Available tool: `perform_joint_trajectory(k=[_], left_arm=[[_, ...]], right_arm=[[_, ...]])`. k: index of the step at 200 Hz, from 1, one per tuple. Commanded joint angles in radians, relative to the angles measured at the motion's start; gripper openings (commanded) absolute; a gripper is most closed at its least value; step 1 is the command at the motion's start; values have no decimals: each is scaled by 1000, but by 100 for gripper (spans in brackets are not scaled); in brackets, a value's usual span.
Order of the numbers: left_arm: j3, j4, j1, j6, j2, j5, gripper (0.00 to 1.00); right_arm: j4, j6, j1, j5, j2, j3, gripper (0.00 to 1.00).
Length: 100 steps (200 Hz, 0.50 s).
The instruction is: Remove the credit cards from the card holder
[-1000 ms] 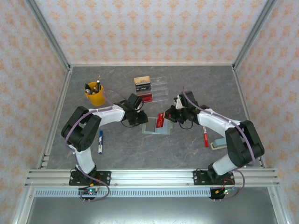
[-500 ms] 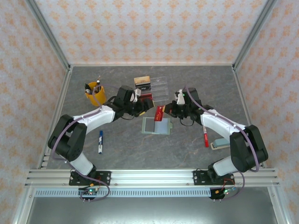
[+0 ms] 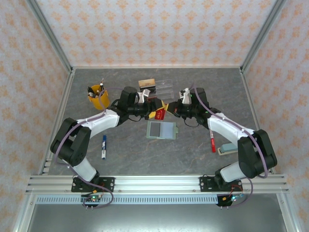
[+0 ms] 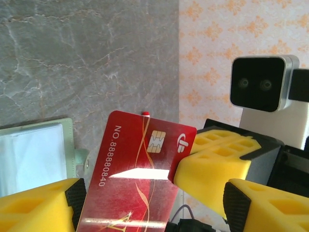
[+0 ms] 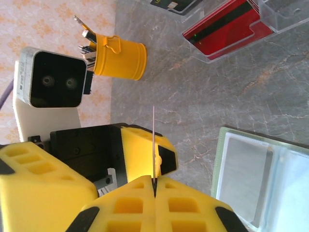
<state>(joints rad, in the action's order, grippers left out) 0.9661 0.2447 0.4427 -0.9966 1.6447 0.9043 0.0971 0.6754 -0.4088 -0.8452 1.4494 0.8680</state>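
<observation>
Card (image 4: pixel 140 174) higher, tight in right tool (image 5: pixel 154 181)

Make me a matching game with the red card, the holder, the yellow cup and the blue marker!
Things:
1. red card
2. holder
3. yellow cup
4. blue marker

Where or how:
a. lies open on the table
b. stands with pens inside
c. pinched by the right fingers
d. lies flat beside the left arm

Pairs: 1-c, 2-a, 3-b, 4-d
</observation>
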Motion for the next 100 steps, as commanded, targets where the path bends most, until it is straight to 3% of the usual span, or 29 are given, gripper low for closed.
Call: perform_joint_trajectory(k=[1,41,87,100], left_arm=[[18,64,-9,-13,5,50,70],[2,91,-15,-14,-2,63,34],[15,8,-18,71,-30,53,8],[26,-59,-18,115,-43,27,0]], right_arm=[[60,24,7,-23,-6,13,0],[61,33,13,-18,16,1,0],[17,10,14,-8,22,11,0],[-77,-13,14,26,24,40,11]])
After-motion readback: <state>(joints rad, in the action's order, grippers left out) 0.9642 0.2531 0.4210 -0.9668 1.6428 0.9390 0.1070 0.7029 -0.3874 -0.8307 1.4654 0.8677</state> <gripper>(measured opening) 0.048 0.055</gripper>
